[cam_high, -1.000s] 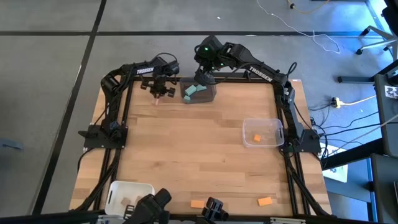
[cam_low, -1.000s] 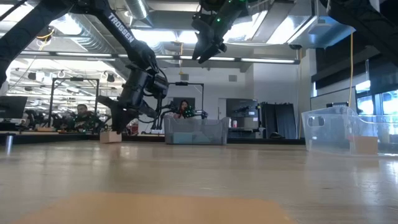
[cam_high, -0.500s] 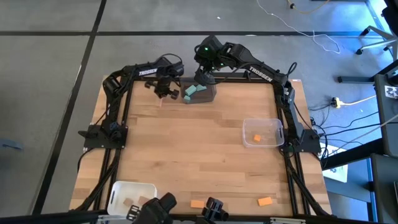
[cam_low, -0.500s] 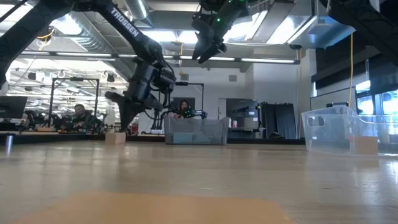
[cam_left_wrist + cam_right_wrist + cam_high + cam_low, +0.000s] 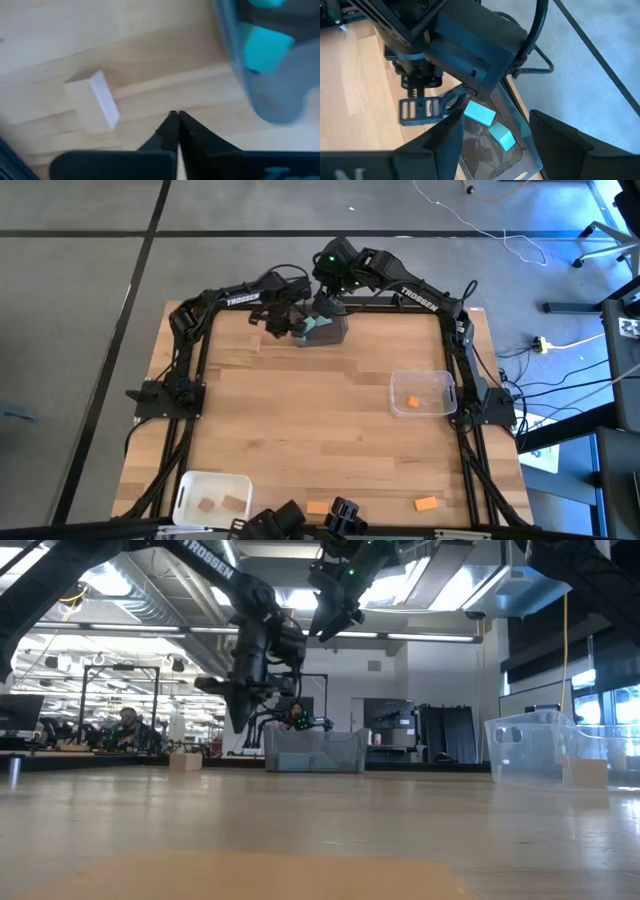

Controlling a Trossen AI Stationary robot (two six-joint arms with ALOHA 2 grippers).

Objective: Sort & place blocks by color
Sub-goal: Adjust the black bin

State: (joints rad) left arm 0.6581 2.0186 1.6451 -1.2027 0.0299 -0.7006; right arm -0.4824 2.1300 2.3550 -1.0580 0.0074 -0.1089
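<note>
A pale tan wood block [image 5: 92,107] lies flat on the table at the far left [image 5: 256,340], also seen in the low view [image 5: 184,760]. My left gripper [image 5: 175,120] is shut and holds nothing. It points down, raised above the table [image 5: 237,725], between that block and the dark grey bin [image 5: 335,332]. Teal-green blocks [image 5: 480,112] lie inside that bin. My right gripper [image 5: 495,150] hangs open high above the grey bin [image 5: 330,625] with nothing between its fingers.
At the right stands a clear bin [image 5: 440,385] with an orange block [image 5: 413,402] in it. A white bin [image 5: 190,485] at the near left holds tan blocks [image 5: 235,502]. Two orange blocks [image 5: 318,507] [image 5: 426,503] lie by the near edge.
My left gripper has risen from just over the tan block and gone toward the table's right edge, up to the grey bin. The tan block stays on the table.
</note>
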